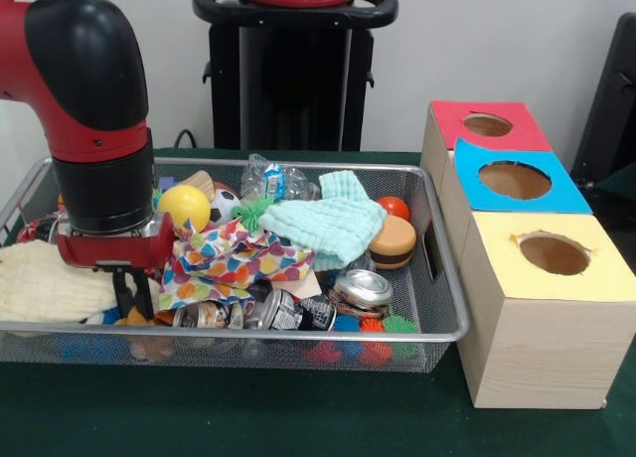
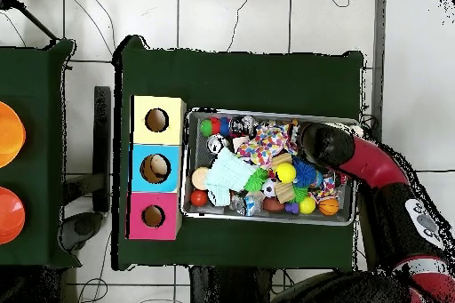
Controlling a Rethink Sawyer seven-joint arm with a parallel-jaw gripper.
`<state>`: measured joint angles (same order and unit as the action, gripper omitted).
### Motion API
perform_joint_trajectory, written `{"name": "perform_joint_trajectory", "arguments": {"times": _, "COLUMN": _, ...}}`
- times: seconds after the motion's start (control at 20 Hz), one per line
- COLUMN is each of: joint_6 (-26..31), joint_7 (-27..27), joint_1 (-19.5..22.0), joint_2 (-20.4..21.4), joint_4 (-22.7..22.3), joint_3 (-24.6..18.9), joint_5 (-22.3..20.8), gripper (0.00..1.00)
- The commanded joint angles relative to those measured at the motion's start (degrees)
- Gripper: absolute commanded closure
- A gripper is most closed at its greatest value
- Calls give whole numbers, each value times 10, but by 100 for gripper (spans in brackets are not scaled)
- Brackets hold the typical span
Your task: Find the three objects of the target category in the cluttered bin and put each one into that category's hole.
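A wire mesh bin (image 1: 445,278) (image 2: 191,162) holds a jumble of objects. Among them are a yellow ball (image 1: 184,207), a small soccer ball (image 1: 228,203), a mint cloth (image 1: 328,227), a multicoloured spotted cloth (image 1: 224,258), a toy hamburger (image 1: 393,241), a crushed plastic bottle (image 1: 273,179), cans (image 1: 363,288) and a cream cloth (image 1: 45,280). My gripper (image 1: 132,296) reaches down into the bin's left front corner, between the cream cloth and the spotted cloth. In the overhead view the arm (image 2: 331,145) hides it. Three boxes with holes stand beside the bin: red (image 1: 487,125), blue (image 1: 514,180), yellow (image 1: 554,253).
Spiky balls (image 1: 383,328) lie along the bin's front wall, and an orange-red ball (image 1: 396,207) sits at the back right. In the overhead view, two orange bowls (image 2: 7,135) rest on a separate table at the far left. Green cloth covers the table around the bin.
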<state>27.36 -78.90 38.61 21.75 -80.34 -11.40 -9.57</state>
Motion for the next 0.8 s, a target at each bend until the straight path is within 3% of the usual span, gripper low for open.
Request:
{"name": "perform_joint_trajectory", "arguments": {"times": 0.05, "joint_6": -21, "joint_7": -10, "joint_1": 3, "joint_2": -14, "joint_4": -12, "joint_3": -30, "joint_5": -36, "gripper": 100}}
{"name": "perform_joint_trajectory", "arguments": {"times": 0.8, "joint_6": -15, "joint_7": -12, "joint_1": 1, "joint_2": -12, "joint_4": -13, "joint_3": -29, "joint_5": -34, "gripper": 100}}
